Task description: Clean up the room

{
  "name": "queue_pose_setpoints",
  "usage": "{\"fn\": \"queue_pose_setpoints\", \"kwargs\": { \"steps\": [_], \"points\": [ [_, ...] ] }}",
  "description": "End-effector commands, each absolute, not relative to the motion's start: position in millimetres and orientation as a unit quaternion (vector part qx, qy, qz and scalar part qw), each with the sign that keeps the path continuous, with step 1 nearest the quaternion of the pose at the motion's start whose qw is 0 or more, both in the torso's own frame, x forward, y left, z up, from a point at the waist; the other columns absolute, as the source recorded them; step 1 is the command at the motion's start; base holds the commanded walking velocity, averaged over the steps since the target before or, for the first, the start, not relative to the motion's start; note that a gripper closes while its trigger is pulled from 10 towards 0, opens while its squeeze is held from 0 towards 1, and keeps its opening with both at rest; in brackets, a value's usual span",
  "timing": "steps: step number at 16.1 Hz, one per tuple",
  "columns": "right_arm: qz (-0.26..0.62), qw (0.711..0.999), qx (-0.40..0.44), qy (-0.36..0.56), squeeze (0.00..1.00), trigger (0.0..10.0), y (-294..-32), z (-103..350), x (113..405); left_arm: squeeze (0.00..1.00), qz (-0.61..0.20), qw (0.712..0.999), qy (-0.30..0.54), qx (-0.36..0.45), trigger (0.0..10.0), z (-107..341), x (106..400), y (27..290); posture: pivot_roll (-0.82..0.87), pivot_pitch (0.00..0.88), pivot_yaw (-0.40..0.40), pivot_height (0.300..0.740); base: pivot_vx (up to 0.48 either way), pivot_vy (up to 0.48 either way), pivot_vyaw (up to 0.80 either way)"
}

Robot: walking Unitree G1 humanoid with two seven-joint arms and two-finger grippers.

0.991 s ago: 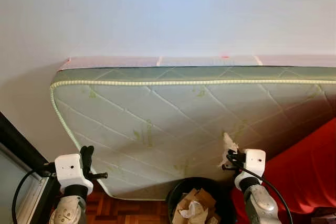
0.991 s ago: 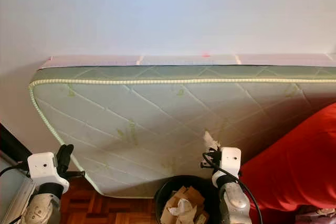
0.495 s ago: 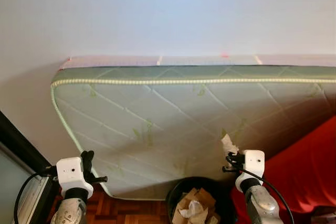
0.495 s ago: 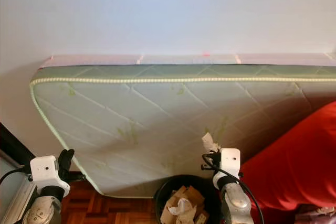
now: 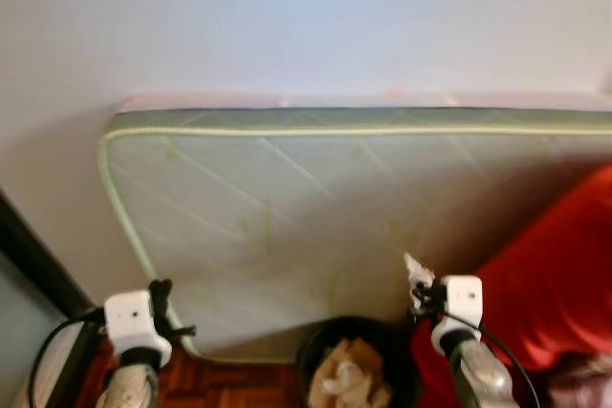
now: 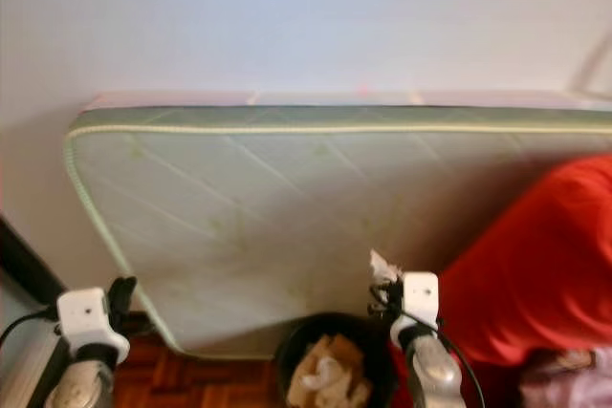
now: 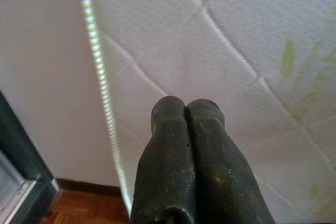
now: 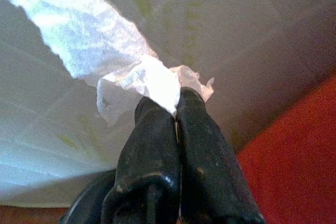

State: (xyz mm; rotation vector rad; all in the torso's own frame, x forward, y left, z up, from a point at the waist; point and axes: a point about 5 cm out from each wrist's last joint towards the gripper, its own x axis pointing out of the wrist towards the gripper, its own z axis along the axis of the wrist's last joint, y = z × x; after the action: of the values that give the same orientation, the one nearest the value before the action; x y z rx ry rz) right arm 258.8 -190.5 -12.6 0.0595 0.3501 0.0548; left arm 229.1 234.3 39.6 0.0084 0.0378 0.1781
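A quilted mattress point(image 5: 316, 217) leans against the pale wall, a black bin point(image 5: 354, 370) already holding crumpled paper at its foot. The right gripper point(image 8: 176, 103) pinches a white tissue scrap point(image 8: 105, 56) just above the bin — not yet dropped in. The left gripper point(image 7: 186, 109) hangs idle, jaws pressed together

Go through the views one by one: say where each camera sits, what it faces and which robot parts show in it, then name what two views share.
Left eye view: on the head, facing a mattress propped against the wall above a black bin; both arms show.
Right eye view: the head's other eye, same scene; left gripper low left, right gripper over the bin.
Left wrist view: along the left gripper's shut fingers, toward the mattress's piped edge.
Right wrist view: along the right gripper's fingers, pinching a white wrapper before the mattress.
Shared: every view has the mattress.
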Motion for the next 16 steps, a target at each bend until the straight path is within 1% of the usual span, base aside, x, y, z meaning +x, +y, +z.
{"fn": "queue_pose_setpoints", "kwargs": {
  "steps": [1,8,10,11,14,16],
  "points": [
    [0.029,0.983,0.030,0.181,0.00,10.0,-192.9,-11.8,261.8,0.00,0.089,0.996,0.019,0.002,10.0,37.6,227.6,230.8,0.16,0.000,-0.048,0.681,0.000,0.000,0.00],
    [0.056,0.979,0.032,0.192,0.00,10.0,-189.5,-12.2,264.6,0.00,0.092,0.996,0.015,0.001,10.0,39.2,227.9,230.3,0.16,0.000,-0.051,0.681,0.000,0.000,0.00],
    [0.065,0.976,0.024,0.209,0.00,10.0,-188.0,-14.4,265.1,0.00,0.091,0.996,0.013,0.001,10.0,40.2,228.0,229.4,0.16,0.000,-0.053,0.681,0.000,0.000,0.00],
    [0.067,0.975,0.027,0.211,0.00,10.0,-187.1,-14.7,265.3,0.00,0.090,0.996,0.013,0.001,10.0,40.8,228.1,229.0,0.16,0.000,-0.053,0.676,0.000,0.000,0.00],
    [0.083,0.975,0.027,0.206,0.00,10.0,-183.9,-14.8,264.4,0.00,0.087,0.996,0.011,0.001,10.0,43.0,228.0,228.0,0.16,0.000,-0.047,0.641,0.000,0.000,0.00],
    [0.078,0.975,0.029,0.206,0.00,10.0,-184.9,-15.4,263.5,0.00,0.086,0.996,0.012,0.001,10.0,43.1,227.3,227.4,0.16,0.000,-0.046,0.641,0.000,0.000,0.00]
  ]
}}
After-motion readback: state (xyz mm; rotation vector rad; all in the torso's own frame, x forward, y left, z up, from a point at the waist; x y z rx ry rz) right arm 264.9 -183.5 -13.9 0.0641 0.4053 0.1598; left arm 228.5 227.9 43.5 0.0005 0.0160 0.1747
